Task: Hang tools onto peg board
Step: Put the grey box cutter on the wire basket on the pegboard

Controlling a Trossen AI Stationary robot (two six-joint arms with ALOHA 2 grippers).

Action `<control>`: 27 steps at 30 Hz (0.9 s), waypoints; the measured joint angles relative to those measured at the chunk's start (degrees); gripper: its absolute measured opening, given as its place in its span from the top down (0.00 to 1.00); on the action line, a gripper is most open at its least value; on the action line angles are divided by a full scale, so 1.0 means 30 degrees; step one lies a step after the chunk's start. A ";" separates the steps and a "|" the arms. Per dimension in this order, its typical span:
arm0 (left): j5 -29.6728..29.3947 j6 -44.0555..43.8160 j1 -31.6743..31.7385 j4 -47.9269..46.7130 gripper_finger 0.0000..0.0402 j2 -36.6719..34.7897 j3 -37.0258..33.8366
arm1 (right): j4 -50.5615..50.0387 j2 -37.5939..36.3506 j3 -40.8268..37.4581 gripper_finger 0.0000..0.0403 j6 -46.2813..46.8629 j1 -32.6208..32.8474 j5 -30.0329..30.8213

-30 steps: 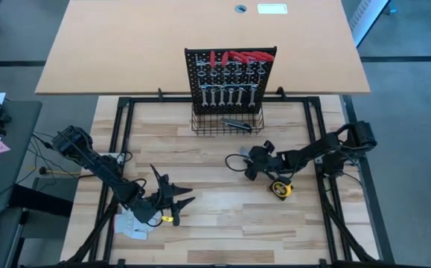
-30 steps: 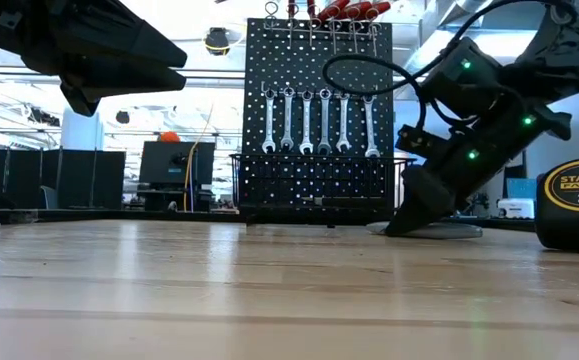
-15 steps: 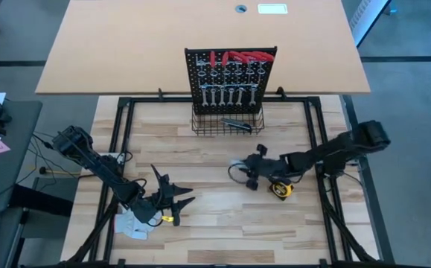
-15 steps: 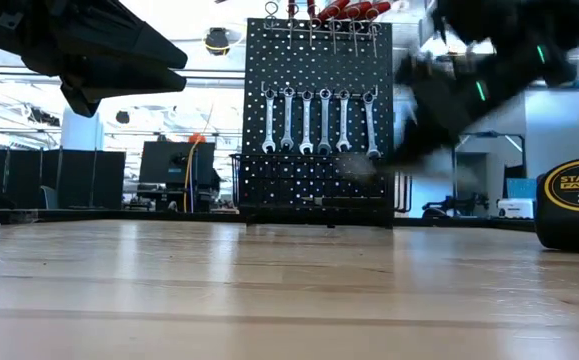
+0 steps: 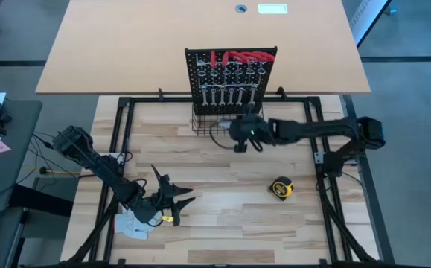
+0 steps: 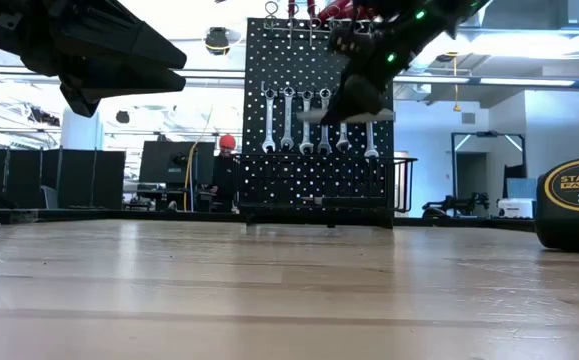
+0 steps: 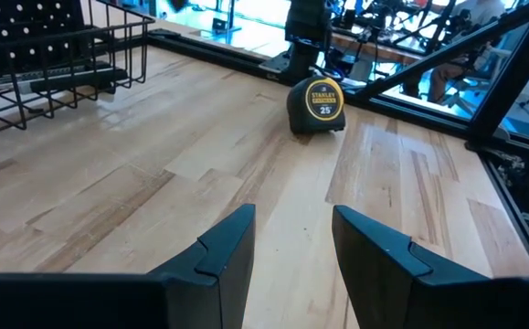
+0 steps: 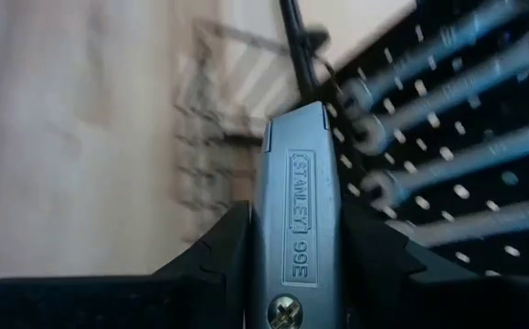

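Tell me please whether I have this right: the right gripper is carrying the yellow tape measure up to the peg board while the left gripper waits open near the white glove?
Not quite. The right gripper is carrying a grey utility knife, as the right wrist view shows. The tape measure lies on the table. The rest holds: it is up at the peg board, and the left gripper waits open near the white glove.

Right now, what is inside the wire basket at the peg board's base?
A dark tool lies in the wire basket, seen best from the left wrist. The right claw, gripping the grey utility knife, covers part of it from above.
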 joint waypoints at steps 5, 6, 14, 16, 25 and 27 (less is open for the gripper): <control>0.0004 0.0020 0.0000 -0.0004 0.64 0.0000 0.0000 | -0.0918 0.2072 0.1100 0.66 -0.1230 -0.1784 -0.1277; 0.0007 0.0065 0.0000 -0.0020 0.64 0.0000 0.0000 | -0.1029 0.2388 0.1210 0.66 -0.1271 -0.1991 -0.1727; 0.0007 0.0080 0.0000 -0.0038 0.64 0.0000 0.0000 | -0.1304 0.3869 0.1817 0.66 -0.1267 -0.2424 -0.2716; 0.0012 0.0080 0.0000 -0.0019 0.64 0.0000 0.0000 | -0.1247 0.3918 0.1817 0.66 -0.1281 -0.2408 -0.2687; 0.0007 0.0080 0.0000 -0.0007 0.64 0.0000 0.0000 | -0.1125 0.3236 0.1802 0.40 -0.0754 -0.2116 -0.2220; 0.0007 0.0080 0.0000 -0.0006 0.64 0.0000 0.0000 | -0.1171 0.2778 0.1802 0.39 -0.0749 -0.1939 -0.1705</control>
